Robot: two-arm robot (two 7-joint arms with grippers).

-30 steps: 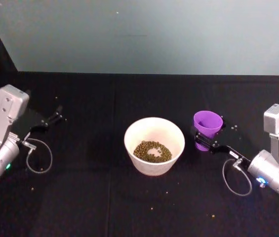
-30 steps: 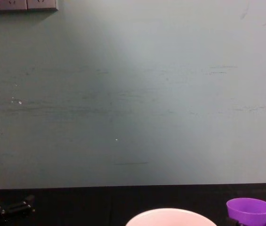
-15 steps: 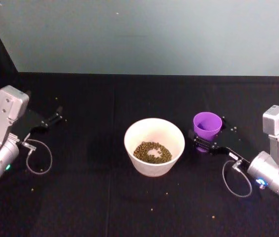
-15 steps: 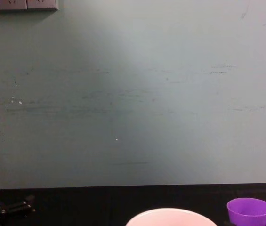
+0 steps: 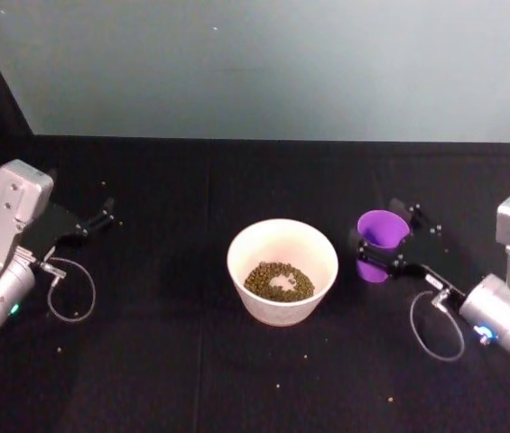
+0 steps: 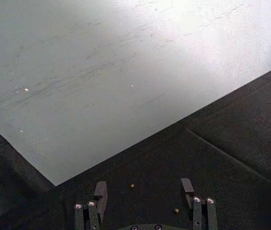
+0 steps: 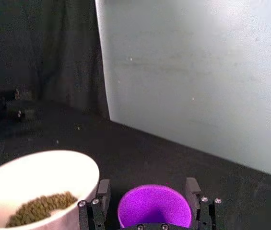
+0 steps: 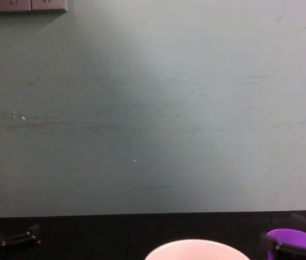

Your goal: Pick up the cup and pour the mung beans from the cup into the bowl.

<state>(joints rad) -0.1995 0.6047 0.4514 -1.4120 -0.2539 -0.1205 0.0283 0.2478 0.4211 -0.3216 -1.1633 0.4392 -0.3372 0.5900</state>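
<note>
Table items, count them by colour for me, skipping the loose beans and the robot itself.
Purple: 1, the cup, standing between the open fingers of the right hand.
Pinkish-white: 1, the bowl holding mung beans.
Total: 2.

My right gripper (image 5: 386, 242) is out over the centre-right of the table, arm coming in from the right edge, black fingers (image 7: 102, 191) spread wide to either side. My left gripper (image 5: 101, 216) sits at the far left, arm folded back near the table edge, its fingers (image 6: 100, 190) apart with nothing between them. Silver wrist housings on both arms point upward.
</note>
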